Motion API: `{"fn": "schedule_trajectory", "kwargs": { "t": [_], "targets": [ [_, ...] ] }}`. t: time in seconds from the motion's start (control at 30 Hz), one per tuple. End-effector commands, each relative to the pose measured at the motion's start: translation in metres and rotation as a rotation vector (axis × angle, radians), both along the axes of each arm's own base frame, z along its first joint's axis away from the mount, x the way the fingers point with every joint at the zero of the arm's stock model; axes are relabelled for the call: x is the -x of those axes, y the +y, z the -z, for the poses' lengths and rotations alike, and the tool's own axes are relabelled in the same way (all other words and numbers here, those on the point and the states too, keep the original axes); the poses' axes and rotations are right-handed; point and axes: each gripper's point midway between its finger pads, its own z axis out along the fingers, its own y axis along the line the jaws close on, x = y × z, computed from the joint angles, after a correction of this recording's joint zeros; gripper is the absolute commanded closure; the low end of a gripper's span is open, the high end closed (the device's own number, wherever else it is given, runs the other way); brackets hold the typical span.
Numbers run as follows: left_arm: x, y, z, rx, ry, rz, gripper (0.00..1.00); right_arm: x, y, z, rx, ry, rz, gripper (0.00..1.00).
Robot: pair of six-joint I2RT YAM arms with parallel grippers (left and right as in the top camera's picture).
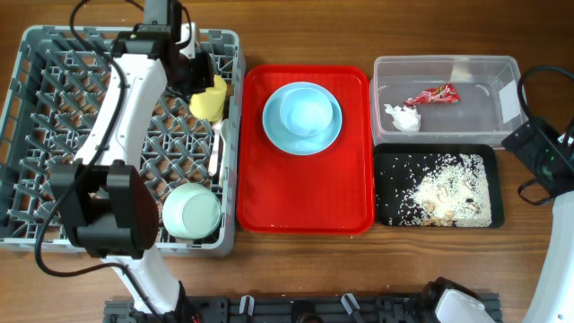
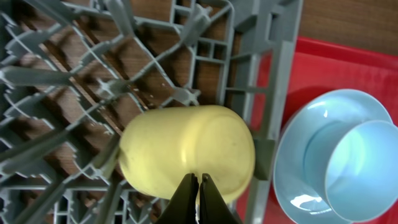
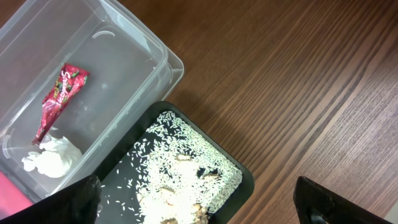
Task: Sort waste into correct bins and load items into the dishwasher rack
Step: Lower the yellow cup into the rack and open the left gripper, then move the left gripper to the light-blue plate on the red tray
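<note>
Right, left gripper (image 2: 199,178) pressed together, empty, lower centre over the yellow cup (image 2: 186,149); I'd lift straight clear of the rack (image 2: 277,74).

A brown wooden worktop (image 1: 296,269) fills part of the view, its darker grain running in long streaks. The light is soft and even, giving the wood a dull sheen. A black slotted rail (image 1: 296,309) lies along the near edge.
</note>
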Motion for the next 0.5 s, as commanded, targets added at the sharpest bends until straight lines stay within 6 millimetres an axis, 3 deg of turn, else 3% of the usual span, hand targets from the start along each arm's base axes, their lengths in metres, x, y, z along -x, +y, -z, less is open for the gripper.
{"fn": "schedule_trajectory", "kwargs": {
  "t": [0.0, 0.23, 0.47],
  "targets": [
    [-0.011, 0.005, -0.005, -0.004, -0.047, -0.022, 0.96, -0.002, -0.003, -0.005, 0.005, -0.014, 0.011, 0.00],
    [-0.021, -0.003, -0.011, 0.036, -0.094, -0.003, 0.96, -0.002, -0.003, -0.005, 0.005, -0.014, 0.011, 0.00],
    [-0.014, -0.007, 0.009, 0.032, -0.024, 0.005, 0.96, -0.002, -0.003, -0.005, 0.005, -0.014, 0.011, 0.00]
  ]
}}
